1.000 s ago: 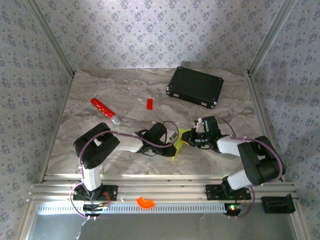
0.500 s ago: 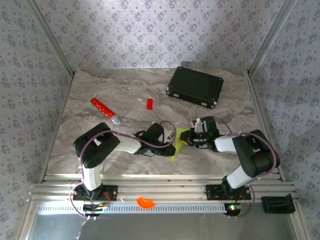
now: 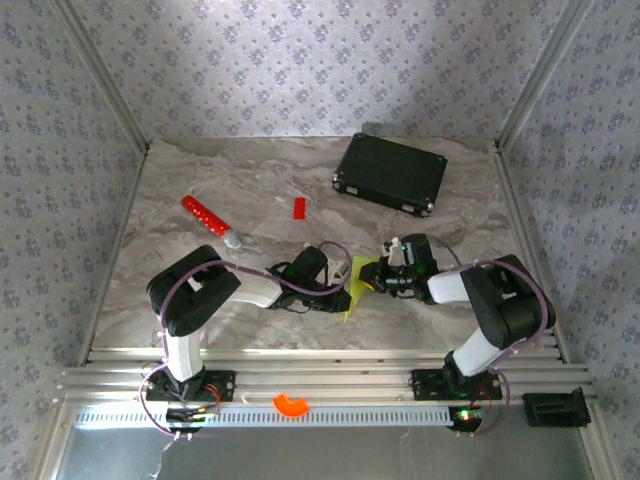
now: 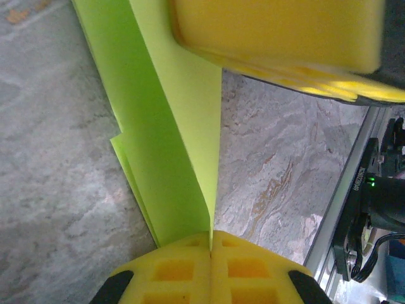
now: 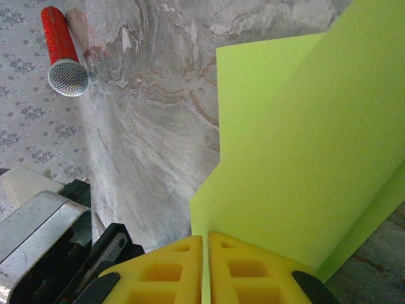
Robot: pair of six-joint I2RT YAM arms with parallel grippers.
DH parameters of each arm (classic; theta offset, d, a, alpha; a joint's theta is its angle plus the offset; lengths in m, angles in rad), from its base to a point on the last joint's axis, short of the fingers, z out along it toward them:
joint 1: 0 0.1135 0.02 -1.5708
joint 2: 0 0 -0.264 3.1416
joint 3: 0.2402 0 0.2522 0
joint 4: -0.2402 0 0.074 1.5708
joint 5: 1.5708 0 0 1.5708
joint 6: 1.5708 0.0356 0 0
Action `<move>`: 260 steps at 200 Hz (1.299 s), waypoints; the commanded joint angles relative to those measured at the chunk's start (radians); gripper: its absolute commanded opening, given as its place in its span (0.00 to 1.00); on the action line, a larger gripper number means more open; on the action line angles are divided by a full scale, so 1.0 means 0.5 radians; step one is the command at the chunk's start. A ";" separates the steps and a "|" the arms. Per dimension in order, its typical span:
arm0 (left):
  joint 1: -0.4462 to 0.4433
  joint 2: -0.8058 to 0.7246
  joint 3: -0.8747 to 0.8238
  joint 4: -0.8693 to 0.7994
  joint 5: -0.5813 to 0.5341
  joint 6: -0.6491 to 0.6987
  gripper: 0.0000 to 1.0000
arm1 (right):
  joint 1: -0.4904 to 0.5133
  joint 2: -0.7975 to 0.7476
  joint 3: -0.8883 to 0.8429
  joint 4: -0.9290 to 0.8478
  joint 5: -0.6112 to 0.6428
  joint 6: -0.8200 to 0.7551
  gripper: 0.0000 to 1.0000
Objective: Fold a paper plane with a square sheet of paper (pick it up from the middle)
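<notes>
Left gripper (image 4: 211,235): clenched on thin lime-green square sheet of paper (image 4: 171,126).
Right gripper (image 5: 205,237): pinched it too.
Change: right elbow (image 3: 497,300) swung inward; we judged fold tightening.

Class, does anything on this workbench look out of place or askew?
An orange ring piece lies off the table, on the aluminium rail at the near edge; the black case sits askew.

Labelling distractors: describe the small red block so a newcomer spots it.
Find the black case at the far right of the table. Left of it lies the small red block, alone on marble. It is short and plain, unlike the longer silver-tipped red stick.
</notes>
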 commanded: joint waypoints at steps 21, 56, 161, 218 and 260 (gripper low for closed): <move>0.021 0.079 -0.035 -0.160 -0.038 -0.021 0.00 | -0.008 0.054 -0.025 -0.006 -0.016 0.001 0.12; 0.021 0.079 -0.038 -0.173 -0.039 -0.021 0.00 | -0.009 0.069 -0.025 -0.025 0.004 -0.012 0.12; 0.023 0.076 -0.054 -0.159 -0.034 -0.024 0.00 | -0.041 -0.140 0.024 -0.240 0.026 -0.085 0.19; 0.045 0.071 -0.105 -0.041 -0.006 -0.091 0.00 | -0.158 -0.426 -0.140 -0.494 0.051 -0.220 0.08; 0.050 0.064 -0.124 -0.008 0.006 -0.107 0.00 | -0.075 -0.382 -0.109 -0.455 0.034 -0.225 0.04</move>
